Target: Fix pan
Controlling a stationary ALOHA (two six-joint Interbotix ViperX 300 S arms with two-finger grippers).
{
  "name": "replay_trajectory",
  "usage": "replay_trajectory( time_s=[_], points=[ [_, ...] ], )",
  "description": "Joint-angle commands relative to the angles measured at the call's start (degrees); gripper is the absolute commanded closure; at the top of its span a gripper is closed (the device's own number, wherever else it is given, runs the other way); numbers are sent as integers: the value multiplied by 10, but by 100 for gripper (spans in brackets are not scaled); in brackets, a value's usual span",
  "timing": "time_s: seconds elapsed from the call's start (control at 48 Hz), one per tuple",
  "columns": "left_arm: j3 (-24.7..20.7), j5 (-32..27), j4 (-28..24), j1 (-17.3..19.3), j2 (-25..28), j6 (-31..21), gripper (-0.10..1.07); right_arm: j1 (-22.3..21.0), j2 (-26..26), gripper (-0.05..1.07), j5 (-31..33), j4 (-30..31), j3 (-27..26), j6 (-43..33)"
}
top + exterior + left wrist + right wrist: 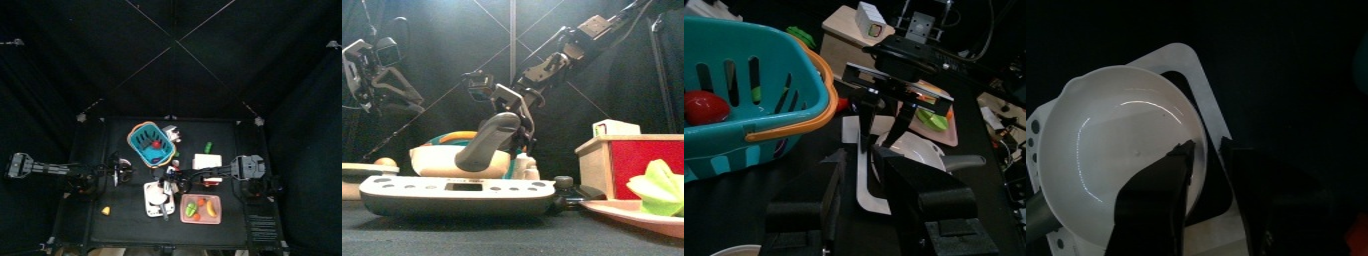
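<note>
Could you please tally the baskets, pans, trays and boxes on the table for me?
Basket: 1
Pan: 1
Tray: 1
Box: 1
Total: 4

The top view looks straight down from high above the table (pixel 127 215). The front view looks level from its near edge. Both wrist views are close and share the pan (pixel 1120 140).
</note>
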State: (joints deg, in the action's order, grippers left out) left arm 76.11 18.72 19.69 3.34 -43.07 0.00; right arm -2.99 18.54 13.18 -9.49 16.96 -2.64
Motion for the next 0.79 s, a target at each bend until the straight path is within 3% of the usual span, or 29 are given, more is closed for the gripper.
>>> replay_trajectory(
  time_s=[0.0, 0.312, 0.771],
  points=[
    [-6, 2, -4, -2, 0, 1, 27, -4, -23, 28, -1, 0, -13, 1],
    [-5, 1, -3, -3, 0, 1, 27, -3, -31, 14, 4, 5, -13, 1],
    [-4, 1, -2, -3, 0, 0, 27, -4, -63, 14, 5, 11, -9, 1]
  ],
)
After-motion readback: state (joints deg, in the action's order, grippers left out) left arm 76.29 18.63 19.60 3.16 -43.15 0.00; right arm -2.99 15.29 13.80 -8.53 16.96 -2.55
